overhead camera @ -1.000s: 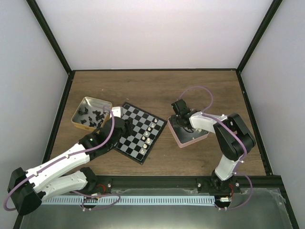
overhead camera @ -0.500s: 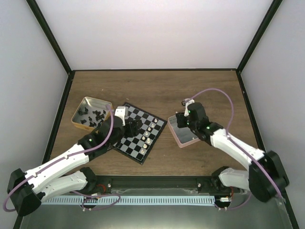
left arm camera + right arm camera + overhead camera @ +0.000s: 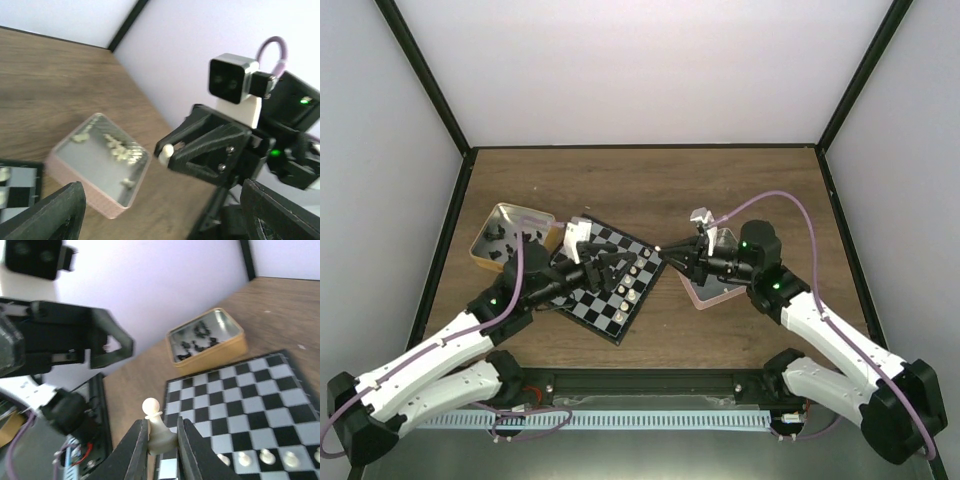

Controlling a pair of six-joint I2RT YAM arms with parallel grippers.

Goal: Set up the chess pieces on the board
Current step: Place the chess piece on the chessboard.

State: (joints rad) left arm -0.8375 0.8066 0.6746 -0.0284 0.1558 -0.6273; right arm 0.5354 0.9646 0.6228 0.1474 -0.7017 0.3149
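Note:
The board [image 3: 588, 306] lies left of centre, with a row of cream-white pawns [image 3: 636, 274] along its right side. My right gripper [image 3: 666, 252] hovers just off the board's right edge, shut on a cream-white pawn [image 3: 160, 429] held sideways by its base. The same pawn [image 3: 166, 152] shows in the left wrist view. My left gripper [image 3: 623, 268] hangs over the board, tilted toward the right arm, jaws wide open and holding nothing. Its fingers [image 3: 50, 215] frame the bottom corners of the left wrist view. Black pieces [image 3: 197, 337] lie in the gold tin [image 3: 480, 250].
A pink square tray [image 3: 705, 297] right of the board holds several loose white pieces [image 3: 117, 147]. The gold tin stands off the board's far left corner. The two grippers face each other closely over the board's right edge. Black frame rails border the table.
My right arm swung from the pink tray to the board's right edge, carrying the white pawn. My left gripper opened wide and turned toward the right arm.

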